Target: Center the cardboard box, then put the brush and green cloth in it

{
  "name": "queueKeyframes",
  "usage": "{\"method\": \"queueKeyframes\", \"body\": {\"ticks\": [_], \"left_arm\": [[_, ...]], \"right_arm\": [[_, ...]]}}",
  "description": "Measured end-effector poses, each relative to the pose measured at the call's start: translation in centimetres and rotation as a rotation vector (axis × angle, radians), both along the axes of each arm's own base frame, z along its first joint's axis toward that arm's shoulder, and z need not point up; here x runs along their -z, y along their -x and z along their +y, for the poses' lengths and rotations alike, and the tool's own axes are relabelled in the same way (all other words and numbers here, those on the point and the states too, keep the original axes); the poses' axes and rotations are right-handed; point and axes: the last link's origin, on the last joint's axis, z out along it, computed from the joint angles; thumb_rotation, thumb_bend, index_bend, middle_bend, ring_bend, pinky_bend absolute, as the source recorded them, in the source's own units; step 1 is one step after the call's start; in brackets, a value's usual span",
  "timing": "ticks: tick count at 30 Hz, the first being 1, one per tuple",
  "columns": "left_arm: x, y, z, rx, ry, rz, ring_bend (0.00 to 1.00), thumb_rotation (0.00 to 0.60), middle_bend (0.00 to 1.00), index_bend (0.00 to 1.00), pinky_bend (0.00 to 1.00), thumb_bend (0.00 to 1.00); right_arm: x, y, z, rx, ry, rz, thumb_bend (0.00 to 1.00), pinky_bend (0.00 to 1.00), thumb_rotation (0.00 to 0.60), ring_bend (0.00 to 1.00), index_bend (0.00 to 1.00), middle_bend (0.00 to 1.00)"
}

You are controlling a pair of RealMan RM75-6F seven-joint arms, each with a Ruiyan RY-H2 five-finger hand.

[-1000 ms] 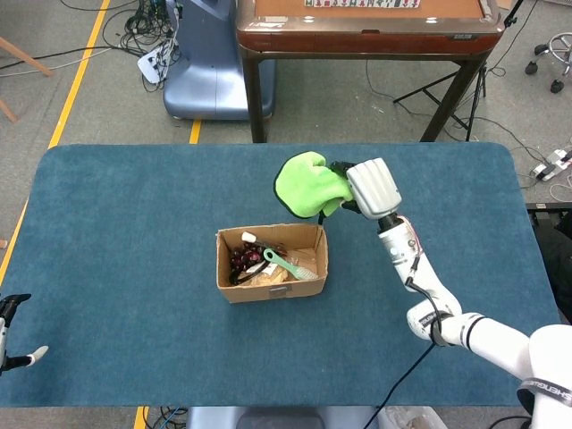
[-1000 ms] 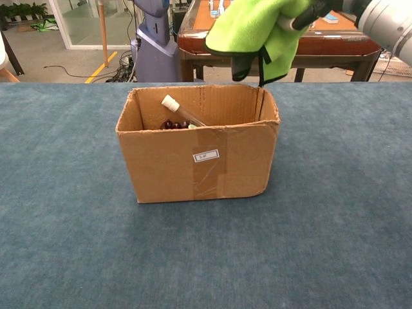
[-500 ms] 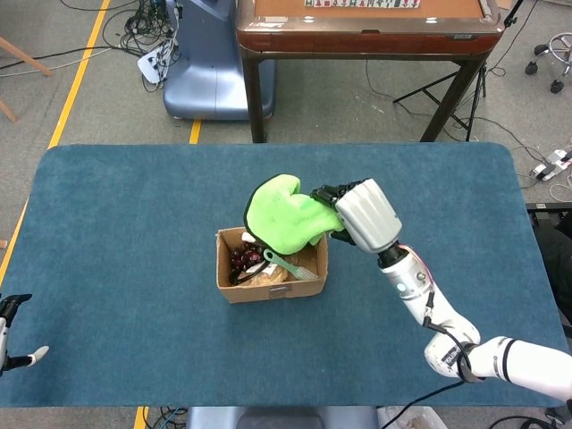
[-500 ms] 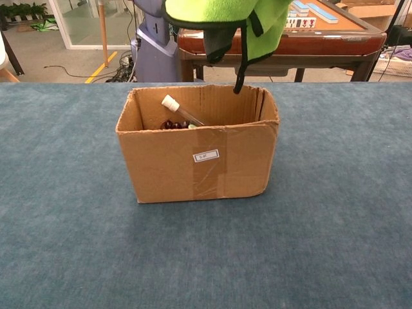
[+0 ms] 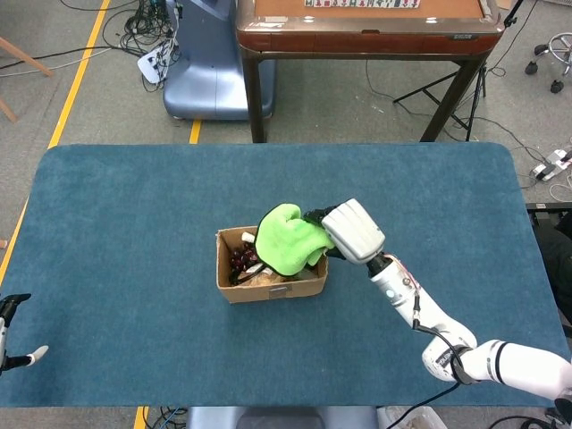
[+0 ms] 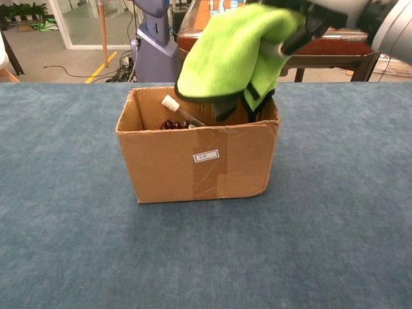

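The open cardboard box (image 5: 234, 284) (image 6: 199, 158) stands near the middle of the blue table. My right hand (image 5: 350, 231) (image 6: 328, 14) hovers over its right end, holding the green cloth (image 5: 288, 239) (image 6: 232, 55). The cloth's lower folds hang down into the box mouth. A white-capped clear tube (image 6: 176, 109) leans inside the box at the left, next to dark round items (image 5: 239, 259). My left hand (image 5: 12, 335) shows only at the far left edge of the head view, fingers apart, holding nothing.
A wooden mahjong table (image 5: 366, 27) and a blue machine base (image 5: 210, 71) stand beyond the far edge of the blue table (image 5: 116, 223). Cables lie on the floor behind.
My right hand has come nearer and leftward with the green cloth, from above the box's far right corner to the box mouth, so the cloth now dips inside. The left hand has not moved.
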Motion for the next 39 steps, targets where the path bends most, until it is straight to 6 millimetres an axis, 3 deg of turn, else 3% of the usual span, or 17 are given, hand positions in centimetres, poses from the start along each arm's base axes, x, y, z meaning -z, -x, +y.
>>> {"method": "queueKeyframes", "body": {"ticks": [3,7,15,20,27,31,39], "left_arm": [[0.0,0.0,0.0,0.001,0.001,0.0,0.04,0.6,0.17,0.18,0.24,0.11],[-0.1,0.0,-0.1,0.0,0.003,0.0,0.04,0.6,0.17,0.18,0.24,0.11],[0.0,-0.1,-0.1,0.002,0.004,0.001,0.04,0.6,0.17,0.18,0.24,0.11],[0.0,-0.2,-0.1,0.006,0.004,0.003,0.04,0.6,0.17,0.18,0.24,0.11],[0.0,-0.8,-0.1,0.018,-0.009,0.012,0.04,0.6,0.17,0.18,0.25,0.11],[0.2,-1.1,0.1,0.031,-0.005,0.013,0.04,0.6,0.17,0.18,0.25,0.11],[0.2,-2.1,0.8,0.083,-0.023,-0.005,0.04,0.6,0.17,0.19,0.25,0.11]], "right_arm": [[0.8,0.1,0.0,0.015,-0.078,0.003,0.0,0.6,0.6,0.38,0.11,0.23],[0.7,-0.2,0.1,0.013,-0.146,-0.029,0.0,0.49,0.6,0.24,0.0,0.1],[-1.5,0.0,0.7,-0.022,-0.067,-0.048,0.0,0.45,0.6,0.22,0.0,0.11],[-4.1,1.4,1.9,0.001,0.049,-0.002,0.0,0.44,0.6,0.22,0.11,0.16],[-7.7,6.2,4.5,0.162,0.182,0.083,0.0,0.43,0.6,0.21,0.24,0.2],[-9.5,9.7,6.6,0.307,0.22,0.137,0.0,0.43,0.6,0.21,0.25,0.2],[-10.5,15.2,10.8,0.522,0.249,0.204,0.0,0.39,0.6,0.21,0.26,0.21]]}}
